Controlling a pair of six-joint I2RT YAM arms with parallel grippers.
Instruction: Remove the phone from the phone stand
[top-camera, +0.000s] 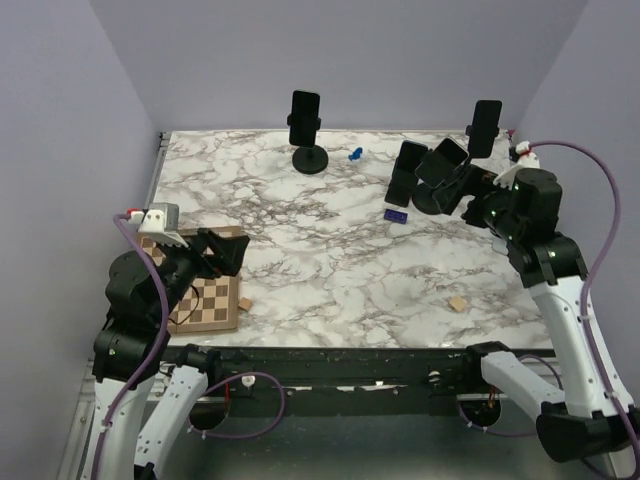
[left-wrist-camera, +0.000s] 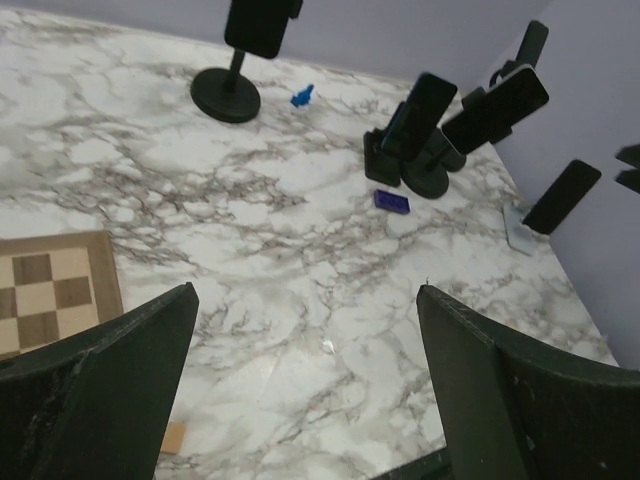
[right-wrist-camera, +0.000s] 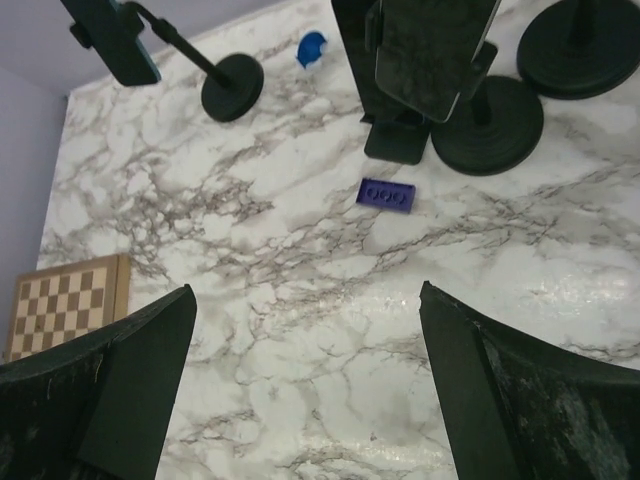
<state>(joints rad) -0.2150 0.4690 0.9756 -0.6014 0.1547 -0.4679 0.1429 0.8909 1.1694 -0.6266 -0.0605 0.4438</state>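
The phone (right-wrist-camera: 435, 50) sits clamped in the holder of its phone stand (right-wrist-camera: 490, 125), face tilted, at the right rear part of the marble counter (top-camera: 300, 230) — not lifted out. Just beside it on the left a second phone (left-wrist-camera: 420, 112) leans in a small black cradle (right-wrist-camera: 398, 140), whose foot touches or nearly touches the stand's round base. A flat purple block (right-wrist-camera: 386, 194) lies on the marble just in front of that cradle. The right end effector (right-wrist-camera: 305, 292) hangs close in front of this group with its two fingers spread wide and nothing between them; in the wrist view both fingers are apart from the phone and the stand, while the top view does not show whether any part of the arm touches the stand. Farther back, near the middle of the rear edge, a third phone (top-camera: 304, 117) stands upright on a round-based stand (top-camera: 310, 160), with a small blue piece (top-camera: 354, 154) near that base. A fourth phone (top-camera: 485, 127) is held up in the far right corner. A small wooden block (top-camera: 457, 303) lies near the front right edge. On the left side — well apart from the phones — a chessboard (top-camera: 205, 300) rests at the near corner, another wooden block (top-camera: 243, 303) just beside its right edge. The left end effector (left-wrist-camera: 307, 290) hovers over the board's rear edge, its fingers likewise wide apart and empty.
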